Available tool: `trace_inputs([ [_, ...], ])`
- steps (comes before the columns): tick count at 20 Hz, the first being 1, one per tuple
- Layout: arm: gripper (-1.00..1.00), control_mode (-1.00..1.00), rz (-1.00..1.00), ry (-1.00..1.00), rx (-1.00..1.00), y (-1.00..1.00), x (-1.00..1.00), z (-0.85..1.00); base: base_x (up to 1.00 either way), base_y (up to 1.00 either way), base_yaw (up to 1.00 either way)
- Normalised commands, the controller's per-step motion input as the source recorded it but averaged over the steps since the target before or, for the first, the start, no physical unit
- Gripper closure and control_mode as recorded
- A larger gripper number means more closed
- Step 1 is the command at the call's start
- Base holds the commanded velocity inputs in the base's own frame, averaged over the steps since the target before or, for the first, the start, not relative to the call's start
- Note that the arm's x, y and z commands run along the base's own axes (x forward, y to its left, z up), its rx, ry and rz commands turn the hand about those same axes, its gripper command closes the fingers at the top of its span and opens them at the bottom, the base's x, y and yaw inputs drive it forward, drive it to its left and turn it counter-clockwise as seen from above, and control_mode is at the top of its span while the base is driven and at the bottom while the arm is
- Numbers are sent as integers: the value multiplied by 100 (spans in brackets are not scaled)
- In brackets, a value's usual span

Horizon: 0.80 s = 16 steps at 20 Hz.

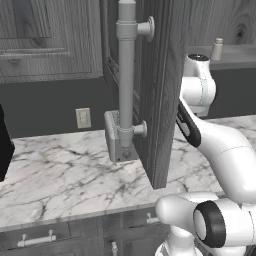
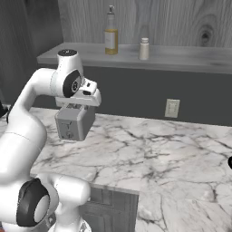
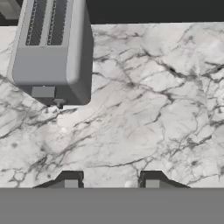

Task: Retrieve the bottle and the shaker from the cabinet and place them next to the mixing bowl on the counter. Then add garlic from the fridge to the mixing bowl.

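Shaker [image 1: 217, 49] in the left base view stands on the open cabinet's shelf [image 1: 235, 64], above and beyond the arm, past the open door [image 1: 160, 90]. Right base view: bottle [image 2: 110, 36] and shaker [image 2: 144, 48] stand near each other on that shelf, above and to the right of the hand, with the toaster [image 2: 74, 122] just under it. Hand view: the gripper [image 3: 108, 183], open and empty, hangs over bare marble counter [image 3: 148, 109] with the toaster ahead, left.

The table [image 3: 144, 96] is showing polished white marble with grey veins. The toaster [image 3: 50, 52] is appearing as smooth matt grey metal. The cabinet door [image 1: 160, 90] is displaying dark, grained wood, as is the shelf [image 2: 181, 58]. The bottle [image 2: 111, 34] is looking like glossy amber glass; the shaker [image 2: 144, 49] is looking pale and smooth.
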Motion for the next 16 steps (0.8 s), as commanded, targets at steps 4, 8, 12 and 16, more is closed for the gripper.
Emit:
trace_inputs([
  [4,-100,-100,0,-12,0,0,-14,15,0,0,0],
  [8,-100,-100,0,-40,0,0,-19,96,0,0,0],
  [12,-100,-100,0,-45,0,0,0,100,0,0,0],
  [16,-100,-100,-1,-45,0,0,7,96,0,0,0],
])
